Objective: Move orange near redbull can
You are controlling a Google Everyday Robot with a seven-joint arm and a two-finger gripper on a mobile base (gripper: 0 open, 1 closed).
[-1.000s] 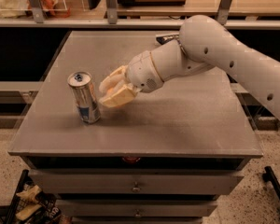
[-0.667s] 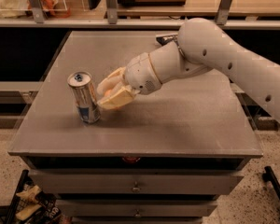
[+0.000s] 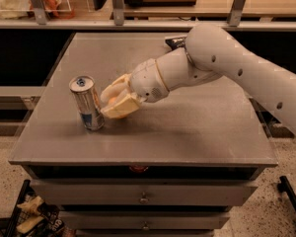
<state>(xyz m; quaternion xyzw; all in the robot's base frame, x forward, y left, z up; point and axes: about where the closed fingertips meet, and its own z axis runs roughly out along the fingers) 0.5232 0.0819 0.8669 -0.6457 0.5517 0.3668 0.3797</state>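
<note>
**Orange between fingers just beside can on grey table**

The robot's gripper (image 3: 116, 101) hangs low over the left half of the grey table (image 3: 202, 127). Its two cream fingers (image 3: 123, 105) are opening around the orange (image 3: 112, 100), of which only a small patch shows between them. The redbull can (image 3: 87, 103) stands just left of the fingertips, leaning slightly, with its pull-tab top towards the camera. What it holds cannot be told.

Two drawers (image 3: 187, 194) under the tabletop are shut. A dark wire frame (image 3: 12, 209) on the floor at lower left holds pale yellow things.

The white arm (image 3: 227, 68) reaches in from the right across the table's middle and partly hides a small dark object (image 3: 173, 42) near the far edge.

The can stands well in from the left and front edges. Bare tabletop spreads in front of the gripper and away to the right. Behind the table runs a shelf (image 3: 153, 22) with a pale plastic bag (image 3: 10, 1) at its left end.
</note>
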